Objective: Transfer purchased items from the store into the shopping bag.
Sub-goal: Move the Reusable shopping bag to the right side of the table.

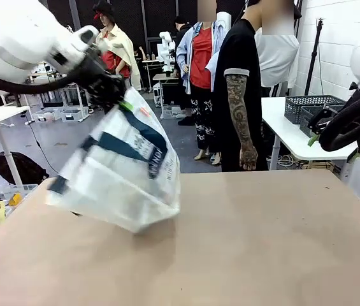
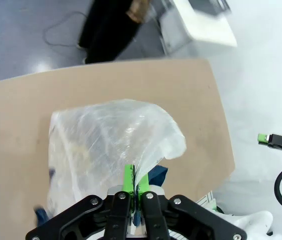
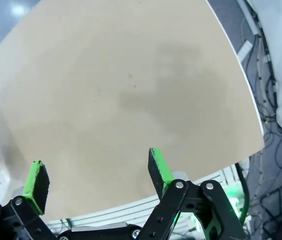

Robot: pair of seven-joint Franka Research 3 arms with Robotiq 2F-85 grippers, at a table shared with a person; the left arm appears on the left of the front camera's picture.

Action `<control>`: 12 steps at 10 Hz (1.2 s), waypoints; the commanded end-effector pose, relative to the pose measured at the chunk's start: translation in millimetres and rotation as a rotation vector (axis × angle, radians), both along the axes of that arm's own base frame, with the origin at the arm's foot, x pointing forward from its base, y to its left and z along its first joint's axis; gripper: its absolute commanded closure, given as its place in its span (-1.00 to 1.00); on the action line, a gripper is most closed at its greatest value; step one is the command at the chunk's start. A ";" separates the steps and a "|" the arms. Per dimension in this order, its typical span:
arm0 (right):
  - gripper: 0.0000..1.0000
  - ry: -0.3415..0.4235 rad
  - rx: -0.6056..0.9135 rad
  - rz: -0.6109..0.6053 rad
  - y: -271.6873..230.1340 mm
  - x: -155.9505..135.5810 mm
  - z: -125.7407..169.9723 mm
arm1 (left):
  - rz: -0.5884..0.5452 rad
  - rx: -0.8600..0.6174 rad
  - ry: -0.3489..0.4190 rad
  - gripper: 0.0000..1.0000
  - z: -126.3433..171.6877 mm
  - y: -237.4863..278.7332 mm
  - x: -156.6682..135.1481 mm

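The shopping bag [image 1: 123, 172] hangs tilted over the table's [image 1: 243, 255] nine o'clock side, its lower corner seemingly brushing the tan top; it is translucent white, crinkled, with navy straps and a strip of dark print down one side; its contents cannot be made out. The left gripper [image 1: 117, 95] pinches the bag's upper edge at twelve o'clock of the bag, green pads [image 2: 129, 177] pressed together on the plastic film. The right gripper [image 3: 97, 172] hangs at three o'clock above bare table, jaws spread wide, holding nothing. A person [image 1: 246, 89] stands beyond the far edge at twelve o'clock; a dark mesh basket [image 1: 310, 107] sits on a white table behind, toward two o'clock.
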State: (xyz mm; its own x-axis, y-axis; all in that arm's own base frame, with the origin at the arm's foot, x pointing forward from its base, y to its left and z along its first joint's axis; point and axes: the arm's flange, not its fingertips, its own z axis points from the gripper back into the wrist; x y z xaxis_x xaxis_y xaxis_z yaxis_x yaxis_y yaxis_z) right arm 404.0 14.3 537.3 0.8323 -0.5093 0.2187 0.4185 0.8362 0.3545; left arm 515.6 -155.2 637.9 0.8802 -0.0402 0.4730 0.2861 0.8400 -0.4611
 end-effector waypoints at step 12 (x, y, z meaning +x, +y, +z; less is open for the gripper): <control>-1.00 0.002 0.000 0.002 0.9 0.4 -1.1 | 0.629 -0.119 0.169 0.29 -24.4 194.2 -96.8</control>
State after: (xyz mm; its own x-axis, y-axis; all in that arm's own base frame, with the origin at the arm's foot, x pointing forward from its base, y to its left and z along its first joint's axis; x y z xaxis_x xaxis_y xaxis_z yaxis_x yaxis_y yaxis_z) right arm 404.2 14.3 536.7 0.8326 -0.5092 0.2178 0.4191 0.8364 0.3533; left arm 413.9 40.4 595.4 0.8036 0.5277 0.2753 -0.3322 0.7814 -0.5283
